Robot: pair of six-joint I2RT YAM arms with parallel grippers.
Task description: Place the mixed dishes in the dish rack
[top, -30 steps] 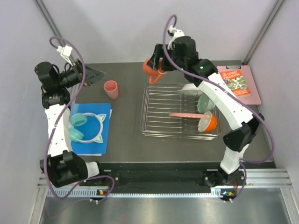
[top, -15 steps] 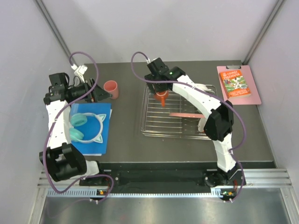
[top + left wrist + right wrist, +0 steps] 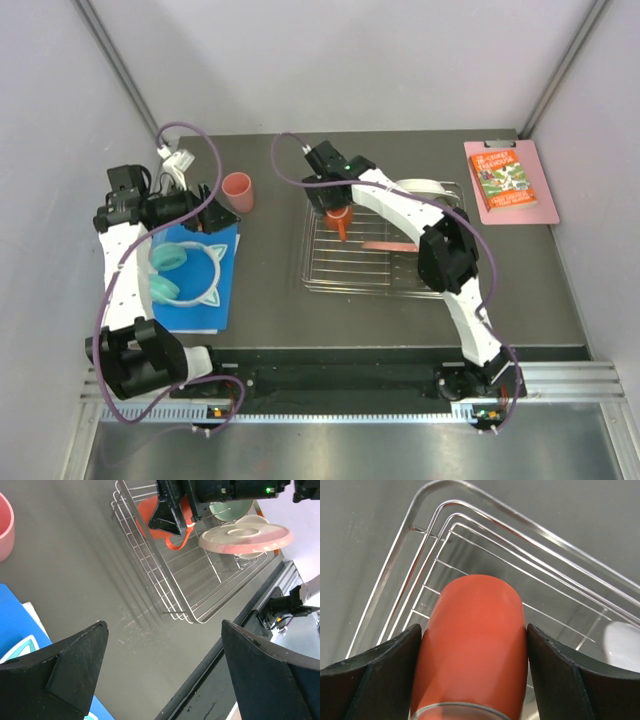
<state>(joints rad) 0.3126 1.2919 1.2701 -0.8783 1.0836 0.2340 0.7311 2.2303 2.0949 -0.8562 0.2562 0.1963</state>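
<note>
Nearest the arms, a blue book carries teal headphones. Just beyond it, the left gripper hangs over bare tabletop with its fingers spread wide and nothing between them.

Further in, the dish rack holds a pink plate. At the rack's far left corner the right gripper pinches the orange cup across its barrel, one finger pressed to each side. Whether the cup touches the wires cannot be told.

The cup looks light and rigid, with smooth sides likely to slip, so a hold across the body, clear of the handle, seems soundest.

The right wrist view shows that two-sided squeeze and the rack corner below, but no handle. The left wrist view shows the handle looping beneath the cup, plus a green bowl that the arm hides from overhead. Only the overhead view shows the pink cup whole, standing on the table outside the rack, and a white plate at the rack's far edge.
</note>
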